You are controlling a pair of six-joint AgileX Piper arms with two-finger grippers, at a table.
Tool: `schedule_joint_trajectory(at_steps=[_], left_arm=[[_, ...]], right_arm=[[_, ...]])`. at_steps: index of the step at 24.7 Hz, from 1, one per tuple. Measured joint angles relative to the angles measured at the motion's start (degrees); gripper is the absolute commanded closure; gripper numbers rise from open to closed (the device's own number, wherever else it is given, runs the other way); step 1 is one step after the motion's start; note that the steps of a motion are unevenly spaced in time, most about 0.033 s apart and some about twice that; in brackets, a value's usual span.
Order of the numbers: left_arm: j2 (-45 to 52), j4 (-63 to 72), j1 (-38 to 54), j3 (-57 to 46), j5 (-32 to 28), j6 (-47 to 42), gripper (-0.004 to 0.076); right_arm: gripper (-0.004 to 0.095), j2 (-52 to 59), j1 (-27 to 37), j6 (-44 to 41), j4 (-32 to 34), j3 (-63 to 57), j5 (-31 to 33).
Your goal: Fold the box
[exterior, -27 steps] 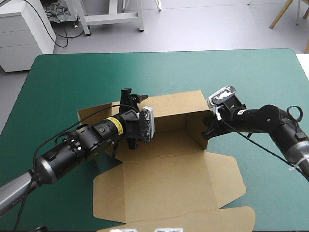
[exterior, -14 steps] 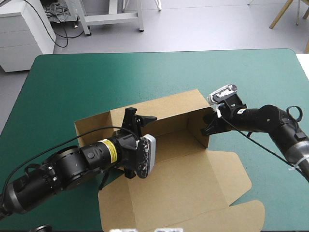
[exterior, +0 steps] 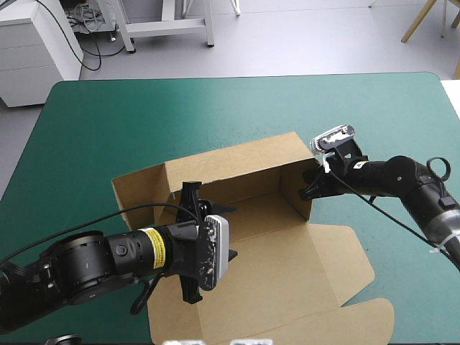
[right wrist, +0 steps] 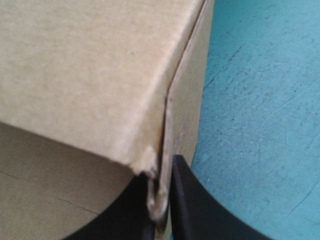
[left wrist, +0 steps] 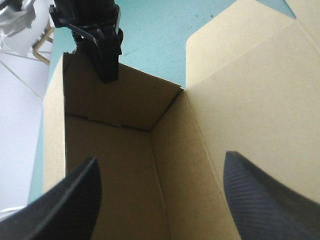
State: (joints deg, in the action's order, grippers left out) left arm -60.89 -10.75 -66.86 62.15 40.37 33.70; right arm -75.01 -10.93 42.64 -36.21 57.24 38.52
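There is one box (exterior: 287, 273), brown, and there are two grippers, each with two black fingers. In the high view the box sits on the teal-green cover (exterior: 108, 122) from the table's middle toward 6 o'clock. Two walls stand raised, the long far one at 12 o'clock and the short end one at 3 o'clock. The lid lies flat toward 6 o'clock and an end flap stands raised at 9 o'clock. The left gripper (exterior: 195, 243) hangs over the box's floor near its 9 o'clock end, and the right gripper (exterior: 306, 192) meets the end wall at 3 o'clock. The high view does not settle how either pair of fingers stands; the wrist views do. The left wrist view shows the left gripper (left wrist: 160, 160) spread wide and grasping nothing, its fingers over the floor and the lid. It looks along the inside of the box to the end wall, where the right gripper (left wrist: 100, 50) reaches over the top edge. The right wrist view shows the right gripper (right wrist: 161, 202) clenched on that wall's edge at the corner, the board pinched between the fingers, with bare cover beside it.
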Motion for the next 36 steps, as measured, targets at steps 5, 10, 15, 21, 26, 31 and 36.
schedule_joint_trajectory(at_steps=[5, 10, 15, 21, 26, 31, 36], left_arm=[[-4.01, 4.49, 0.0, 9.76, 11.68, -2.25, 0.0255], [-10.02, 6.43, 0.0, 22.02, 25.96, -6.15, 0.0255], [-15.17, 3.62, 0.11, 32.24, 31.06, -10.87, 0.0281], [-16.19, -2.02, 8.62, 39.18, 31.06, -17.81, 0.0371], [-15.16, 0.1, 30.72, 40.76, 31.06, -18.94, 0.0374], [-10.53, 0.52, 52.87, 40.8, 31.1, -21.7, 0.0486], [-1.73, 1.63, 57.95, 37.65, 31.11, -24.15, 0.0731]], right_arm=[[0.0926, 0.0, 0.0, -0.12, 0.0, 0.0, 0.05], [0.0926, 0.0, 0.0, -0.12, 0.05, 0.0, 0.26], [0.0926, 0.0, 0.0, -0.36, 0.17, 0.0, 0.59], [0.0926, 0.0, 0.0, -0.56, 0.71, 0.0, 1.44], [0.0926, 0.0, 0.0, -0.92, 0.83, 0.0, 1.49], [0.0926, 0.0, 0.0, -0.97, 0.83, 0.0, 1.49], [0.0926, 0.0, 0.0, -1.02, 0.83, 0.0, 1.49]])
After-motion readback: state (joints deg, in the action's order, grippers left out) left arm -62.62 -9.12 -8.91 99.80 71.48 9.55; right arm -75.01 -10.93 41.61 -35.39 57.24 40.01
